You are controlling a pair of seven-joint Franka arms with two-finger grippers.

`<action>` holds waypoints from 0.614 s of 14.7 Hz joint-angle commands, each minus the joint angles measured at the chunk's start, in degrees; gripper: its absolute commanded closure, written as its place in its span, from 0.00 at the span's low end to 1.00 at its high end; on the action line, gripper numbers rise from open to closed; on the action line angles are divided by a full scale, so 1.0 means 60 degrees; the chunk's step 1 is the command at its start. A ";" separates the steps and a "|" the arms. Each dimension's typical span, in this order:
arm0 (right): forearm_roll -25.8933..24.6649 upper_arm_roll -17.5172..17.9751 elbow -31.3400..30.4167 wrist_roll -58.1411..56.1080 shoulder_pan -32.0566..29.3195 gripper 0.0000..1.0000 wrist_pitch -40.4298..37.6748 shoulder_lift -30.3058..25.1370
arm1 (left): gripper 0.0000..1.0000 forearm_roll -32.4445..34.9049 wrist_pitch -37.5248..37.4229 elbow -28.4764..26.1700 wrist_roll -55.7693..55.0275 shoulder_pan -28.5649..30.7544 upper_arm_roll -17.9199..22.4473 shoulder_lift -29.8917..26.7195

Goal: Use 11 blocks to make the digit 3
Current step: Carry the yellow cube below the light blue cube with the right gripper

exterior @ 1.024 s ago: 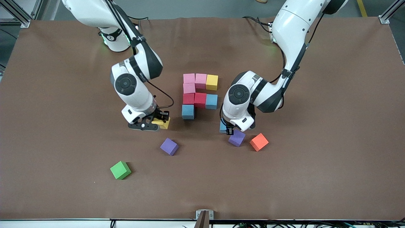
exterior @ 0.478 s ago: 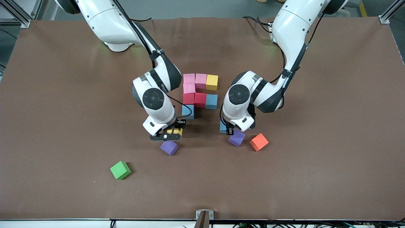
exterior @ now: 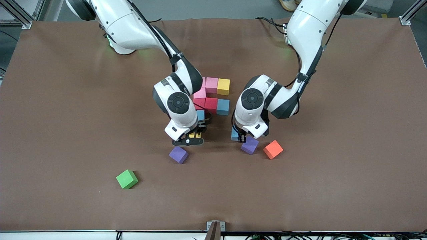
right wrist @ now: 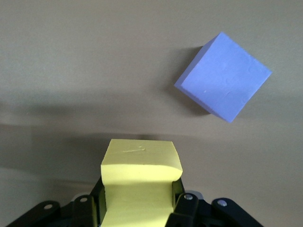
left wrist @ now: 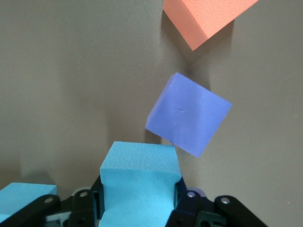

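Note:
The partial digit 3 lies mid-table: pink blocks (exterior: pixel 211 84), a yellow block (exterior: pixel 223 86), two red blocks (exterior: pixel 211 105) and light blue blocks (exterior: pixel 223 106), partly hidden by the right arm. My right gripper (exterior: pixel 193 136) (right wrist: pixel 139 198) is shut on a yellow block (right wrist: pixel 142 175), low over the table just in front of the figure's light blue block (exterior: pixel 200 115). One purple block (exterior: pixel 178 155) (right wrist: pixel 222 82) lies close by. My left gripper (exterior: pixel 238 135) (left wrist: pixel 139 198) is shut on a light blue block (left wrist: pixel 139 179) beside another purple block (exterior: pixel 250 145) (left wrist: pixel 188 113).
An orange cube (exterior: pixel 273 149) (left wrist: pixel 208 19) lies next to the purple block by the left gripper. A green cube (exterior: pixel 126 179) sits apart, nearer the front camera toward the right arm's end. Brown table cloth (exterior: pixel 333 183) surrounds everything.
The right arm has carried the yellow block sideways toward the figure, from the right arm's end to just in front of the light blue block. The left arm has not moved.

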 commanded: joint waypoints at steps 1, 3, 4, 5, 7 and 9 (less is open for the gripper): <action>-0.0160 -0.0065 0.0376 0.0515 0.0131 1.00 -0.0445 0.0233 | 0.71 -0.0013 0.0102 0.0035 0.0008 0.0011 -0.0007 0.0044; -0.0204 -0.0065 0.0567 0.0561 0.0189 1.00 -0.0564 0.0394 | 0.71 -0.0028 0.0102 0.0050 0.0008 0.0011 -0.0007 0.0044; -0.0204 -0.0065 0.0582 0.0561 0.0190 1.00 -0.0564 0.0467 | 0.71 -0.0013 0.0102 0.0050 0.0008 -0.0003 -0.0007 0.0044; -0.0219 -0.0065 0.0684 0.0604 0.0204 1.00 -0.0564 0.0541 | 0.71 -0.0013 0.0102 0.0035 0.0008 -0.0004 -0.0007 0.0044; -0.0219 -0.0080 0.0991 0.0707 0.0277 1.00 -0.0579 0.0804 | 0.71 -0.0013 0.0102 0.0050 0.0008 -0.0018 -0.0007 0.0044; -0.0219 -0.0094 0.1153 0.0707 0.0292 1.00 -0.0637 0.0965 | 0.71 -0.0028 0.0102 0.0050 -0.0006 -0.0018 -0.0007 0.0044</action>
